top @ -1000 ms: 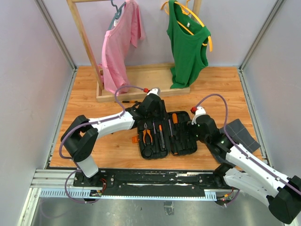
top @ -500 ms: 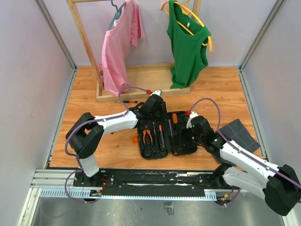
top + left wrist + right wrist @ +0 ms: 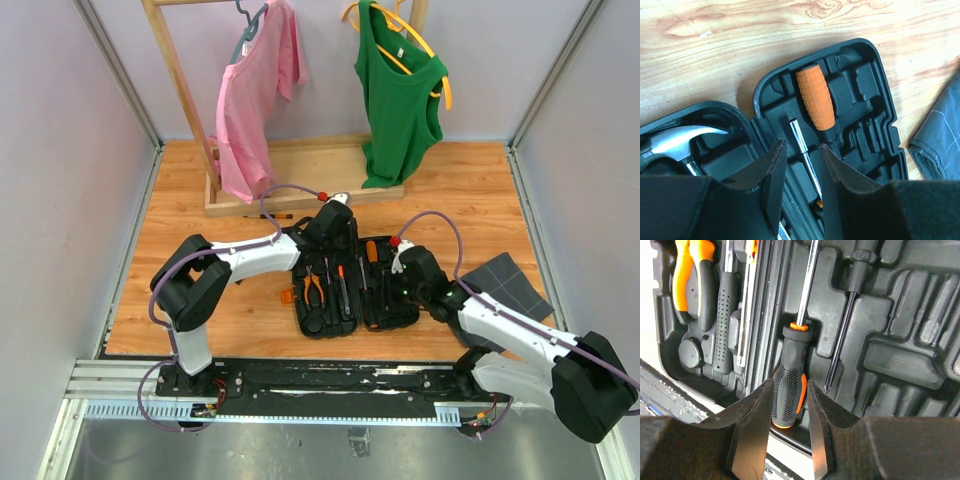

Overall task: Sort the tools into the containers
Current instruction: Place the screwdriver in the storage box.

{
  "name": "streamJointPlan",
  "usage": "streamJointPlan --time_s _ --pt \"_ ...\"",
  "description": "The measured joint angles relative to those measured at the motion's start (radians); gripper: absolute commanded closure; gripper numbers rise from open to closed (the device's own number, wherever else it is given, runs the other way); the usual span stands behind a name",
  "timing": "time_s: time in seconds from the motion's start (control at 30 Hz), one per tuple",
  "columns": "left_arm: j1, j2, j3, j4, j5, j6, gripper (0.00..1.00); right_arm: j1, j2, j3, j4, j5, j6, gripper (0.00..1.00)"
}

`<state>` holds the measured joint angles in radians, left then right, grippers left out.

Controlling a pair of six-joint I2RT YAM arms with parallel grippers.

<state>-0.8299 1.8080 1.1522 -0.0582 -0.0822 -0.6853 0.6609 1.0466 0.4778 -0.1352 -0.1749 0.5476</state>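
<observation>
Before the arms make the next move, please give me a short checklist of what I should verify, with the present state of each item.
1. Tool case lies open, with its moulded slots facing up: ok.
2. Right gripper straddles the black-and-orange screwdriver handle: ok.
3. Right grip is firm on that handle: cannot tell.
4. Left gripper is centred over the silver shaft, with its jaws open on either side: ok.
5. Hammer and orange pliers are seated in the case: ok.
</observation>
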Motion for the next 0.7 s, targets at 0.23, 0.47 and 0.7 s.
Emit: streamJointPlan --time_s 0.23,0.47,0.7 --pt "-0.005 0.001 0.006 -0.001 0.006 0.000 0.64 0.004 0.021 0.000 -0.002 -0.013 0.002 0.63" --pt "-0.005 0.005 0.008 -0.001 0.006 0.000 0.65 0.013 0.058 0.003 -0.008 -0.021 0.002 0.63" --pt "-0.005 0.016 0.008 -0.002 0.008 0.000 0.65 0.013 0.066 0.006 -0.004 -0.031 0.001 0.63"
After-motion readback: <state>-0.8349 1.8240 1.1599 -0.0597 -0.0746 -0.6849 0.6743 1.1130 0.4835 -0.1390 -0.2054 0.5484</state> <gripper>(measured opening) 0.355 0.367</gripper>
